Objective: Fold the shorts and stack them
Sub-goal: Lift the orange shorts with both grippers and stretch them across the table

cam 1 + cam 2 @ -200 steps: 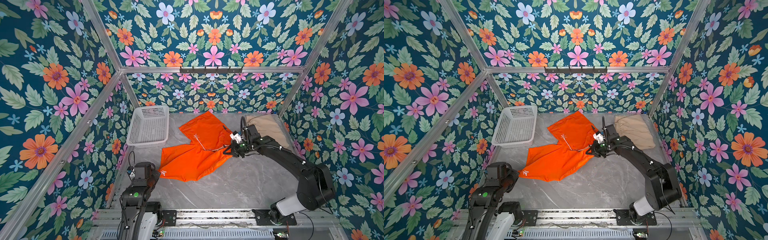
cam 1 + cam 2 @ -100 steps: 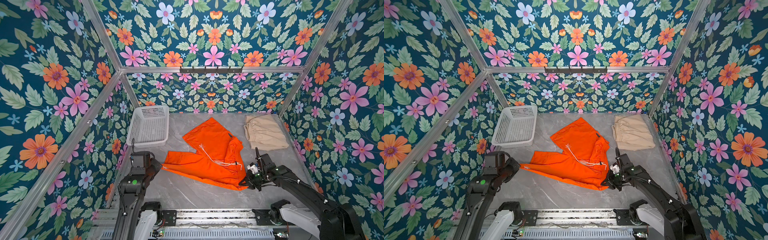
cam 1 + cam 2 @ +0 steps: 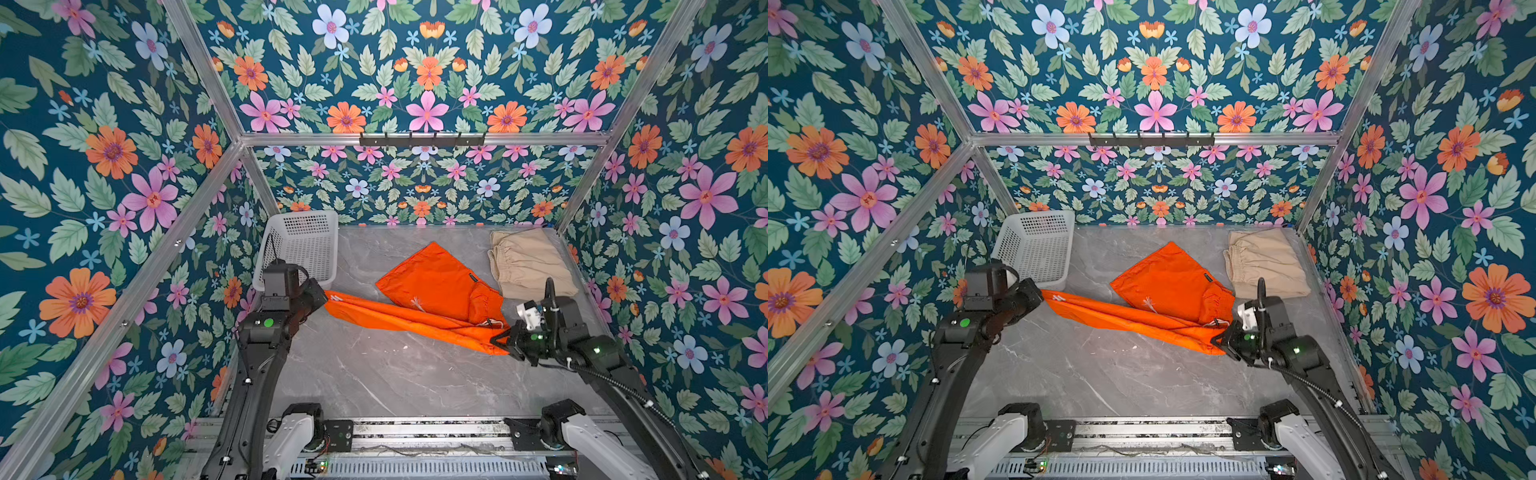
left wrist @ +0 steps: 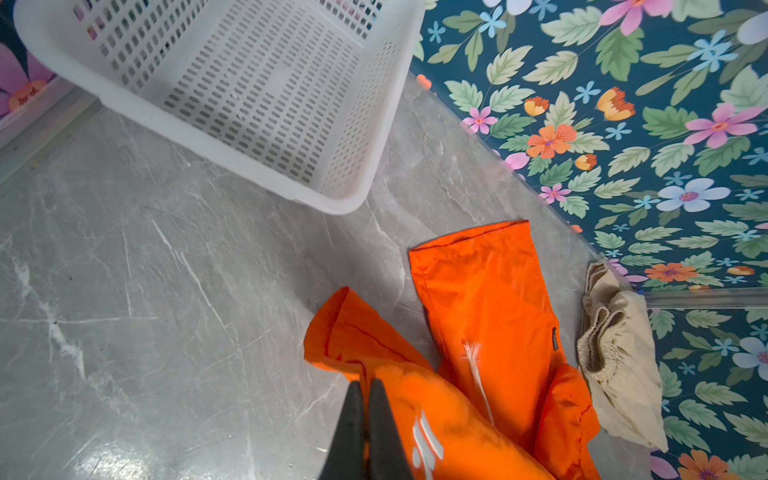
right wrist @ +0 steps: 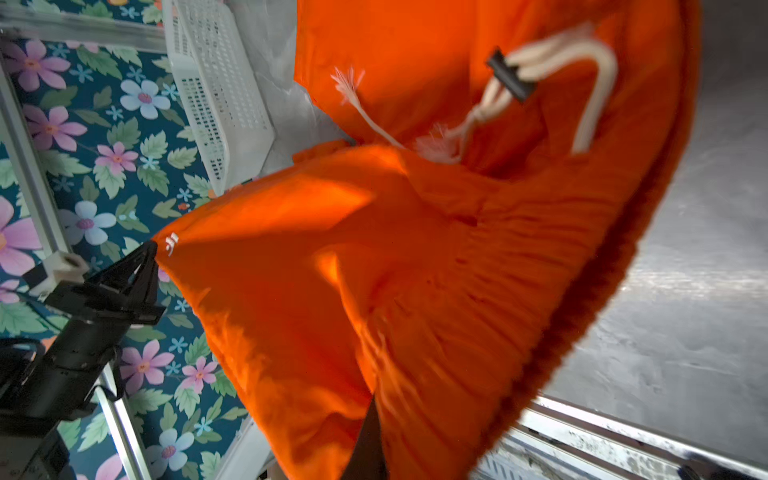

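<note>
The orange shorts (image 3: 432, 286) (image 3: 1167, 286) hang stretched in a band between my two grippers, with one leg still lying flat on the grey table (image 3: 395, 374). At the left end, my left gripper (image 3: 326, 296) (image 3: 1042, 296) (image 4: 365, 384) is shut on a leg hem near the white logo. My right gripper (image 3: 496, 338) (image 3: 1216, 338) (image 5: 372, 405) is shut on the gathered waistband, cloth draped over its fingers. The white drawstring (image 5: 582, 83) dangles loose. The beige shorts (image 3: 528, 264) (image 3: 1264, 262) (image 4: 619, 365) lie folded at the back right corner.
A white perforated basket (image 3: 299, 249) (image 3: 1034, 245) (image 4: 249, 104) (image 5: 216, 91) stands at the back left, just behind my left gripper. Floral walls close in the table on three sides. Bare marble lies in front of the orange cloth.
My right gripper dragged the orange shorts from mid-table toward the front right. My left arm lifted the leg's tip up and toward the back. The cloth now hangs stretched between them.
</note>
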Robot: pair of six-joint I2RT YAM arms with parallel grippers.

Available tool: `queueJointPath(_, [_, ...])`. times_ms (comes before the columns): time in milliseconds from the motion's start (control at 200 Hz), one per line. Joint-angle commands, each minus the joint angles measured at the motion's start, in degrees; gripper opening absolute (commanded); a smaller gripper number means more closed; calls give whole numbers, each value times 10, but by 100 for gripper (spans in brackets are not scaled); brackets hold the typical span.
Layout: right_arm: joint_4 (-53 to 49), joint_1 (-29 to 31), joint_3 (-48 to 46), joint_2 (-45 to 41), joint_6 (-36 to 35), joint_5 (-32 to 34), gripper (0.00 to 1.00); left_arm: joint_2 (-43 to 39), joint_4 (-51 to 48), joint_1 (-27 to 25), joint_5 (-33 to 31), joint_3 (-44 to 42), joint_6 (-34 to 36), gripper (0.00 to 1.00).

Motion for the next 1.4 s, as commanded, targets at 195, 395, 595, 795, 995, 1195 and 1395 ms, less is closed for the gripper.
queueJointPath(195, [-33, -3, 318, 158, -145, 12, 2, 20, 57, 1, -90, 147, 89, 0])
queueJointPath(395, [-81, -2, 501, 208, -198, -23, 1, -4, 65, 1, -141, 236, 151, 0])
queueJointPath(595, [-88, -2, 611, 205, -208, -79, 0, -21, 56, 1, -160, 307, 196, 0])
queueJointPath(795, [-88, -2, 654, 194, -204, -126, 0, -48, 67, 1, -186, 345, 221, 0])
queueJointPath(995, [-67, -3, 627, 211, -194, -138, 0, -2, 37, 1, -152, 367, 207, 0])
queueJointPath(1195, [-56, -4, 676, 321, -213, -140, 0, 70, 109, 1, -101, 334, 199, 0])
queueJointPath(1395, [-99, -34, 911, 540, -234, -157, 0, 172, 197, 1, -74, 393, 218, 0])
